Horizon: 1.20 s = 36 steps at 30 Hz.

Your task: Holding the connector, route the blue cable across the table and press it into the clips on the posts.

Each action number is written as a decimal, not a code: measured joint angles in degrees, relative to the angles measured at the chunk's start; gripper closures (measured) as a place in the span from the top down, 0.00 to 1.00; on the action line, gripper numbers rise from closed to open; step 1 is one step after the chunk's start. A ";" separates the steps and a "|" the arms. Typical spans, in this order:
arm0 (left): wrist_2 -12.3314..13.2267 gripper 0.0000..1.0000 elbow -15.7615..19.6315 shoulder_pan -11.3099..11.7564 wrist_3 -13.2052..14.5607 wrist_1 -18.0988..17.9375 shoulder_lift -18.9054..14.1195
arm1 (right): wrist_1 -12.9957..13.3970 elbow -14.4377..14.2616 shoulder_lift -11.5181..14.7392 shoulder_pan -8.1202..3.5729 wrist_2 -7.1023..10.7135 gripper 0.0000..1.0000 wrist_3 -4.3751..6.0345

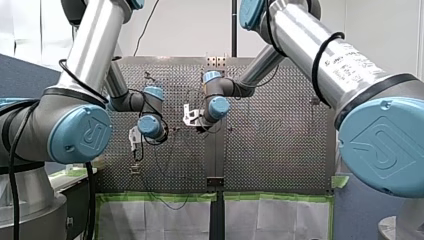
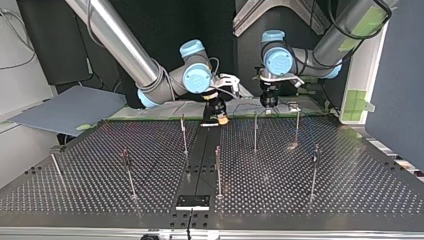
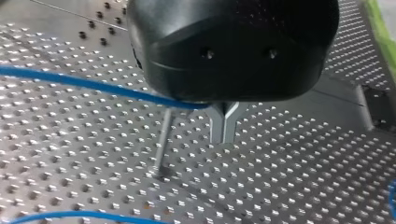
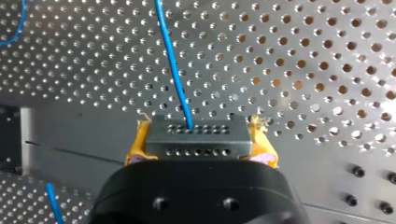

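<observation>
Perforated table [image 2: 325, 165]: your right gripper [image 4: 200, 135] clamps connector [image 4: 198, 143], cable [image 4: 173, 60] leaving it. Your left gripper [image 3: 224, 127] sits closed beside post [image 3: 163, 140].

Green tape [image 1: 160, 197] runs along the top of two white sheets [image 1: 150, 222] low in the front view. A thin black pole [image 1: 233, 27] stands up at the back. In the top view, a flat grey board [image 2: 70, 107] lies at the left. A small black plate [image 2: 192, 202] sits at the bottom middle.
</observation>
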State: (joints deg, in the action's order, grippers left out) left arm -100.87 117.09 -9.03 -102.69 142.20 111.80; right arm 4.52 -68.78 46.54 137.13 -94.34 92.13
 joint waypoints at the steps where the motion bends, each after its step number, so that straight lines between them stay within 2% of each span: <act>1: 0.04 0.00 -0.02 0.03 -0.34 -0.27 -0.43 | -0.01 0.14 0.00 -0.02 0.03 0.00 0.00; 6: 0.65 0.00 -0.37 0.46 -1.94 -2.08 -2.71 | -0.03 0.86 0.05 -0.12 0.10 0.00 0.00; 10: 1.28 0.00 -0.39 0.73 -2.23 -2.44 -3.29 | -0.03 1.01 0.05 -0.14 0.11 0.00 -0.01; 14: 1.52 0.00 -0.38 0.77 -2.24 -1.98 -3.38 | -0.09 1.02 0.05 -0.14 0.12 0.00 0.00; 22: 0.39 0.00 1.03 0.01 -0.80 -0.50 -3.41 | -0.13 1.03 0.04 -0.14 0.12 0.00 0.00; 29: 0.43 0.00 1.70 0.07 -0.62 -1.76 -3.41 | -0.09 1.03 0.02 -0.15 0.11 0.00 0.00; 36: 1.86 0.00 1.00 0.96 -1.66 -3.24 -2.27 | 0.02 1.03 0.01 -0.23 -0.03 0.00 0.18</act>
State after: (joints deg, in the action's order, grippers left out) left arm -99.01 118.09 -8.08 -104.35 138.96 109.53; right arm 4.55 -67.75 46.55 136.90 -94.36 92.30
